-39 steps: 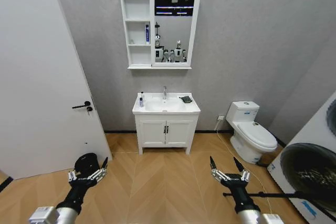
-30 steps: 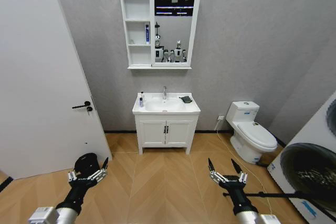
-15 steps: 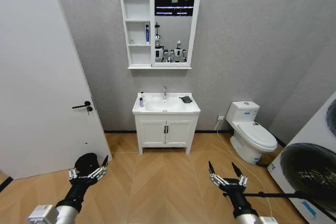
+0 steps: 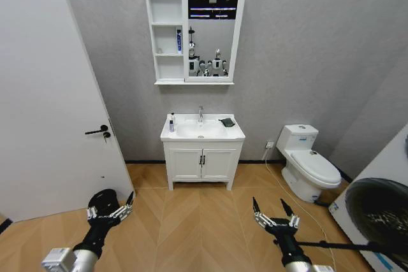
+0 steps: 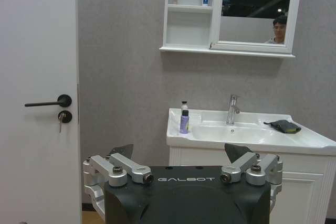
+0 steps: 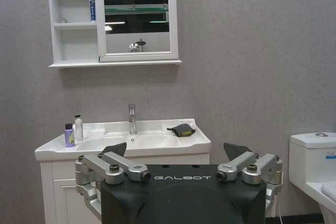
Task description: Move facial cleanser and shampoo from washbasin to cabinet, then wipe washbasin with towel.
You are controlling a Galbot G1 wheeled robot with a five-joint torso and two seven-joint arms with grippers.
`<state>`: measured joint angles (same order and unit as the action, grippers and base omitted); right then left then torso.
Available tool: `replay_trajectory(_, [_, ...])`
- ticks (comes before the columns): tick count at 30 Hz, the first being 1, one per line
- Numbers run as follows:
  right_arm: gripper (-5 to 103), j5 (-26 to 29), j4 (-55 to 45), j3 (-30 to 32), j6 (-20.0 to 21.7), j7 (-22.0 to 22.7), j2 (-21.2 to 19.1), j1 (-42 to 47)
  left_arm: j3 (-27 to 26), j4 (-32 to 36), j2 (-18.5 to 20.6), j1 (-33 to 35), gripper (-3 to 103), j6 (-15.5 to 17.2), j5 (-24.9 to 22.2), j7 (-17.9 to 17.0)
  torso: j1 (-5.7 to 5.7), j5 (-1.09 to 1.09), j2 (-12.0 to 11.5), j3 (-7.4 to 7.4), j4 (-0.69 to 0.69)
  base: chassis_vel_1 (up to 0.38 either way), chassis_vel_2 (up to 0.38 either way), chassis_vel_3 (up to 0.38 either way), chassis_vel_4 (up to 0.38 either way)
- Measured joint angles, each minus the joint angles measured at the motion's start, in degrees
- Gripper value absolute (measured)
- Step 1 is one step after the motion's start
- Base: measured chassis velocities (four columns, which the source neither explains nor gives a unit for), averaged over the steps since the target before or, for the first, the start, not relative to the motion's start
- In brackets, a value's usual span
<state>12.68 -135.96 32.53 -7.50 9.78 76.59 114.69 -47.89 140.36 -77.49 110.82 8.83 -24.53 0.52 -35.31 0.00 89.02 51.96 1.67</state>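
The washbasin (image 4: 202,132) stands against the grey wall, well ahead of the robot. Two small bottles (image 4: 171,122) stand at its left rear corner. The dark towel (image 4: 227,121) lies on the right side of the surface, beside the tap (image 4: 200,113). The cabinet (image 4: 166,33) hangs above; a blue tube (image 4: 179,40) stands in its middle niche. Left tool (image 4: 109,209) and right tool (image 4: 273,215) point forward, higher than the washbasin top, both released and holding nothing.

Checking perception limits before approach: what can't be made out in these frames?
- Labels on the two bottles on the washbasin: too small in every view, so cleanser versus shampoo is unclear.
- Blue tube in the cabinet: text too small to read.
- Towel: its folds are too small to make out.
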Motion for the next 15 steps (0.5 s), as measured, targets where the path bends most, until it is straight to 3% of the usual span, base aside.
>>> replay_trajectory(15, [100,-0.14,0.24,-0.18,-0.12,-0.08,-0.38,0.08,0.69,-0.01,-0.15,0.1,96,-0.11,0.7,0.01,0.04,0.0,0.02,-0.02,0.01,-0.152,0.141,0.154,-0.156])
